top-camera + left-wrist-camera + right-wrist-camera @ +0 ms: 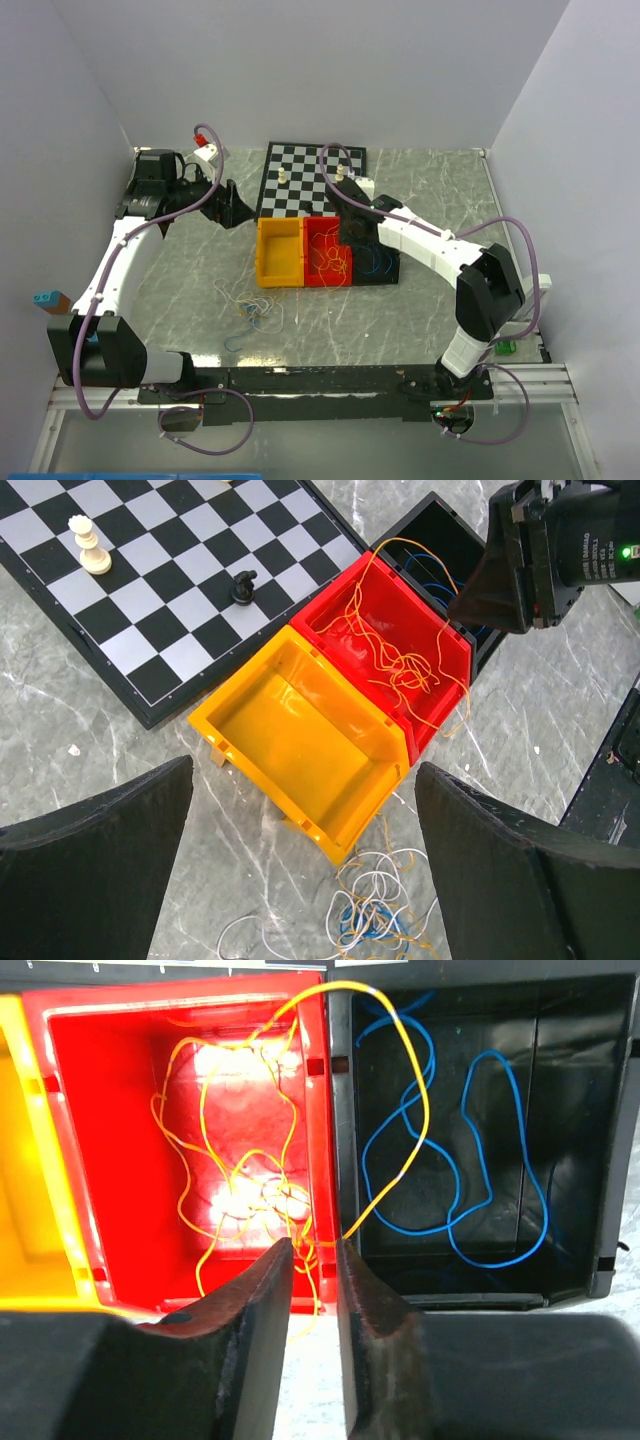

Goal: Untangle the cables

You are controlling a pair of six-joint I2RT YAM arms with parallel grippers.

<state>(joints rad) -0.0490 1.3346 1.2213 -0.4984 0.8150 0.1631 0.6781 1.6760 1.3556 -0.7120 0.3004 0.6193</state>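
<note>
A loose tangle of whitish, blue and orange cables [248,305] [385,910] lies on the marble table in front of the yellow bin [300,730]. Orange cables [240,1190] [400,660] fill the red bin [60,1110], and one loops over the shared wall into the black bin [590,1110], where blue cables [450,1160] lie. My right gripper [315,1245] [345,235] hangs over the wall between these two bins, its jaws a narrow gap apart; an orange strand crosses that gap unpinched. My left gripper [303,770] [235,205] is wide open above the table, left of the yellow bin, holding nothing.
A chessboard [170,580] [310,175] lies behind the bins with two white pieces [90,545] and a black piece [243,585] on it. The three bins stand side by side. White walls close in the table on three sides.
</note>
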